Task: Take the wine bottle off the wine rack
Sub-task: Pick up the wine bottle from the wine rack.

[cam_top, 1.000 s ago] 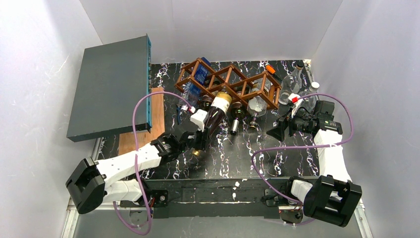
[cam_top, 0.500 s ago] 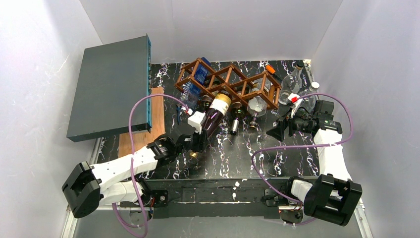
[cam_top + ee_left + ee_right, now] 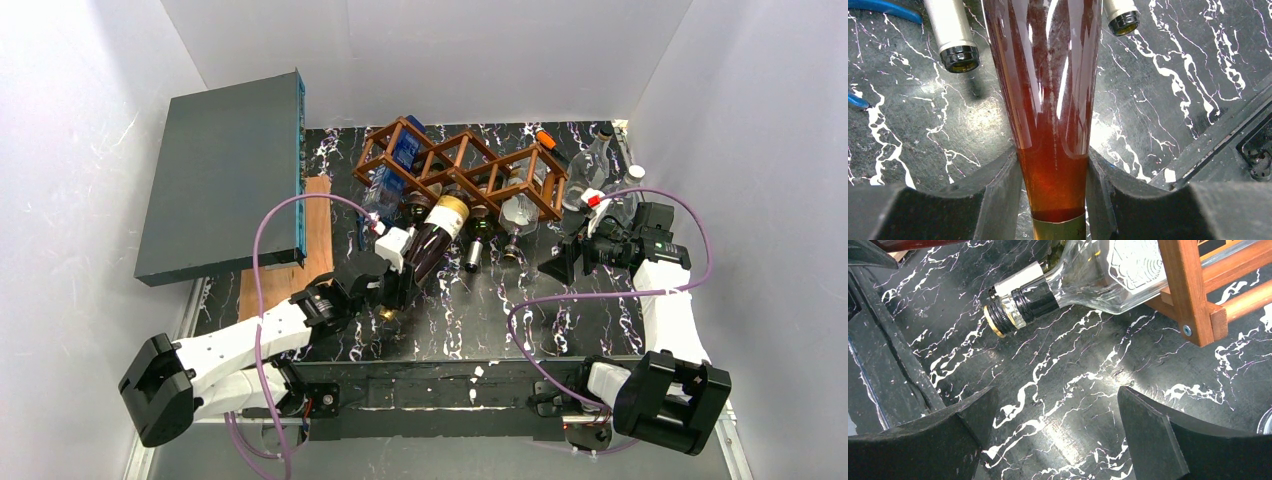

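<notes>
The brown wooden wine rack (image 3: 460, 168) lies across the back of the black marbled table. A dark wine bottle (image 3: 432, 238) with a cream and gold label slants out of its front, base end still at the rack, neck toward the near left. My left gripper (image 3: 391, 290) is shut on the bottle's neck. In the left wrist view both fingers (image 3: 998, 195) press the amber-red neck (image 3: 1053, 100) just above its gold foil. My right gripper (image 3: 560, 262) stands open and empty over bare table right of the rack (image 3: 1193, 295), its jaws (image 3: 1058, 435) wide apart.
A grey flat box (image 3: 225, 170) leans at the back left over a wooden board (image 3: 295, 255). Other bottles lie in the rack: a blue-labelled one (image 3: 395, 165), a green neck (image 3: 475, 245), a clear black-capped one (image 3: 1088, 280). Clear bottles (image 3: 600, 160) stand at the back right.
My left arm has drawn back toward the near left, and the wine bottle has slid a little way out of the rack with it. The right arm has not moved.
</notes>
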`<state>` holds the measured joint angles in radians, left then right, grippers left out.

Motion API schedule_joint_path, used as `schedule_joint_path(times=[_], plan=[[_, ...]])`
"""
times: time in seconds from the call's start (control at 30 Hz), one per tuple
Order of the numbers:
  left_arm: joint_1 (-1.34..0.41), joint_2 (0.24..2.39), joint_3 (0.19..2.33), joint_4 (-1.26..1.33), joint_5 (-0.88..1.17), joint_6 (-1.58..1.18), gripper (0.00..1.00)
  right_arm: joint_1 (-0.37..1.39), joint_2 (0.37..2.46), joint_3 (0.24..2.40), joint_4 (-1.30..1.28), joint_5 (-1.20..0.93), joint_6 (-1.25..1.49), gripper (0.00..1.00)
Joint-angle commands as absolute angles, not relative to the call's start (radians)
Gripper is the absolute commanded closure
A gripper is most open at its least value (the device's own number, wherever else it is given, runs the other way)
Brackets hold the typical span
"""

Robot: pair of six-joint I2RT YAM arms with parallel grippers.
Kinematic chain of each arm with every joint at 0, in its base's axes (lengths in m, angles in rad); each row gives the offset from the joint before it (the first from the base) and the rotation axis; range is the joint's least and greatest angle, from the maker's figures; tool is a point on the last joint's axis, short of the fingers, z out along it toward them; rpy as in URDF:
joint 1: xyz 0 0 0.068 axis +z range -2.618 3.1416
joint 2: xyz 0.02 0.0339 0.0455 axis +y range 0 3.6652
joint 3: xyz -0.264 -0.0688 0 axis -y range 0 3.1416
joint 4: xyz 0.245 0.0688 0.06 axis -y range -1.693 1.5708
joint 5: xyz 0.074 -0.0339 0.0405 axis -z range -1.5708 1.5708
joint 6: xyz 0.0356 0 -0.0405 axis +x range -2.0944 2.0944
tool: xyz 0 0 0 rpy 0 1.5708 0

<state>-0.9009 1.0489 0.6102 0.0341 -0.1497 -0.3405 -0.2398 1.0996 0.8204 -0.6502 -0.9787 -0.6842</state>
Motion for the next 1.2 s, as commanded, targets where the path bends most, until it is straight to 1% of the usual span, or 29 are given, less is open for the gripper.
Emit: schedule_joint_path(times=[0.0, 0.57, 0.9, 1.17], plan=[[-0.897, 0.935, 0.661, 0.331, -0.225, -0.322, 1.0, -0.232, 1.099, 0.815, -0.629, -0.985, -0.69, 0.02], [-0.898, 0.911, 0.631, 0.324, -0.235, -0.319, 1.0, -0.23, 1.099, 0.815, -0.629, -0.983, -0.69, 0.02], [-0.898, 0.845, 0.597, 0.245, -0.279, -0.355, 1.0, -0.23, 1.101, 0.815, -0.628, -0.983, -0.689, 0.02], [-0.899, 0.811, 0.588, 0.183, -0.273, -0.409, 1.0, -0.23, 1.101, 0.814, -0.627, -0.98, -0.69, 0.02]])
